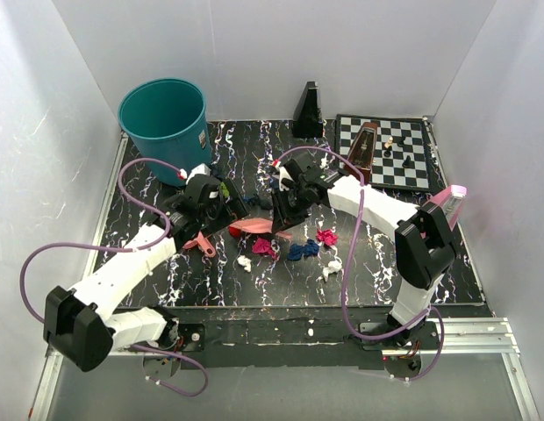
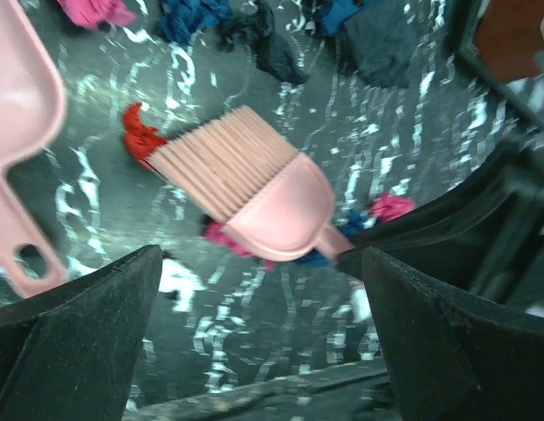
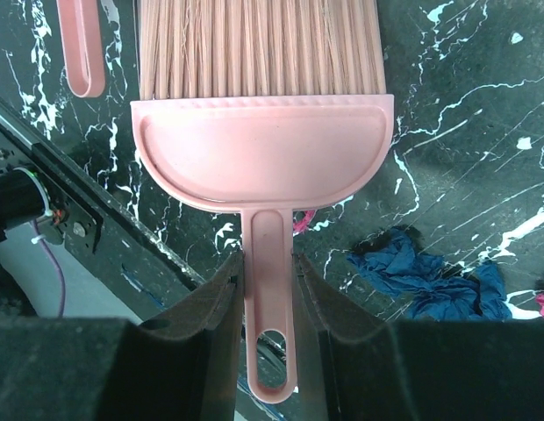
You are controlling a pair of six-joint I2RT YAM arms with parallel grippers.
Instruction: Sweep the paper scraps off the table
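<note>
Sweeping is in hand on the black, white-veined bench [image 1: 281, 285]. The right hand [image 3: 268, 272] is clenched on the slim handle of a pink brush [image 3: 263, 149], one finger on either side. The left wrist view shows the bristle tips meeting a red scrap [image 2: 140, 136]. The left hand [image 2: 261, 254] is released, its fingers spread wide with nothing between them. It hovers over the bench just beside a pink dustpan [image 2: 22, 105], which lies flat and ungripped to the left of the brush, apart from it. The paper scraps [image 1: 303, 250] are scattered mid-bench near the brush: magenta, dark blue and white wads, most of them on the side of the brush away from the pan. None can be seen in the part of the pan that shows. The step looks like the gathering stroke, barely begun. The next move seems to call for the left hand to close on the dustpan handle and set the pan's lip down in the brush's path. Several strokes from the right arm would then be needed to drive the loose wads across to it. White panels [image 1: 342, 53] wall the bench at the back and sides. A teal bin [image 1: 164, 118] stands in the far left corner. A chessboard [image 1: 404, 153] with a few pieces lies in the far right corner, and a dark pyramid-shaped object [image 1: 309, 110] sits by the back wall.
</note>
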